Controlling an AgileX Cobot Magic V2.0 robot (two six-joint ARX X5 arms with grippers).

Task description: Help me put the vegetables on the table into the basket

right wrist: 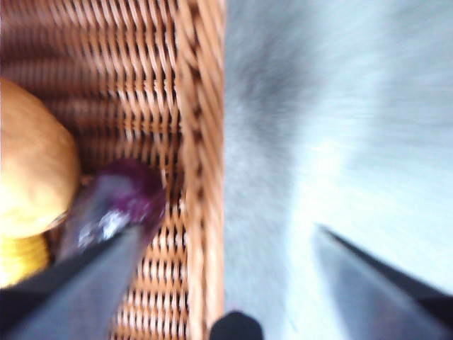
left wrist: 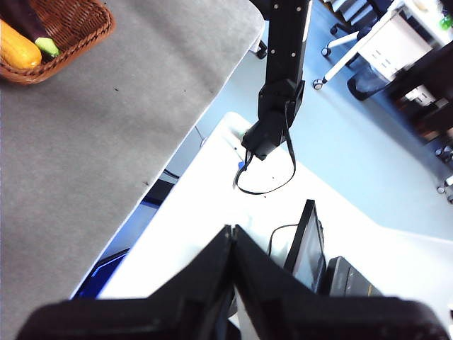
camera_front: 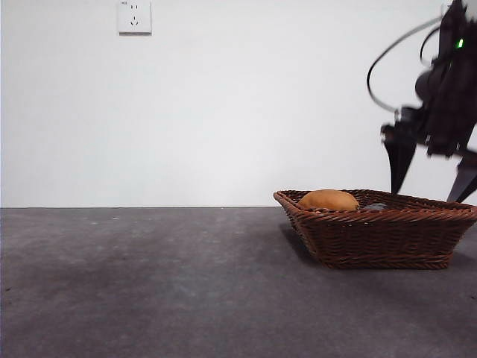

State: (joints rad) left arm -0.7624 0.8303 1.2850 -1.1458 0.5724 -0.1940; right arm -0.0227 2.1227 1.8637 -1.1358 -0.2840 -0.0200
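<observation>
The brown wicker basket [camera_front: 380, 237] stands on the grey table [camera_front: 149, 283] at the right. The orange-brown potato [camera_front: 328, 200] rises above its rim, with a sliver of the eggplant [camera_front: 375, 206] beside it. My right gripper [camera_front: 423, 194] hangs open and empty just above the basket's right part. Its blurred wrist view shows the potato [right wrist: 32, 170], purple eggplant [right wrist: 131, 195] and yellow corn [right wrist: 18, 258] lying inside the basket [right wrist: 202, 142]. My left gripper [left wrist: 232, 237] is shut and empty, far off past the table edge. The left wrist view shows the corn [left wrist: 18, 48] and eggplant [left wrist: 32, 21] in the basket [left wrist: 78, 35].
A white wall with a socket [camera_front: 134, 16] stands behind the table. In the left wrist view the table edge [left wrist: 177, 149] gives way to a white stand [left wrist: 212, 212] carrying another black arm [left wrist: 279, 92] and a monitor [left wrist: 304, 244].
</observation>
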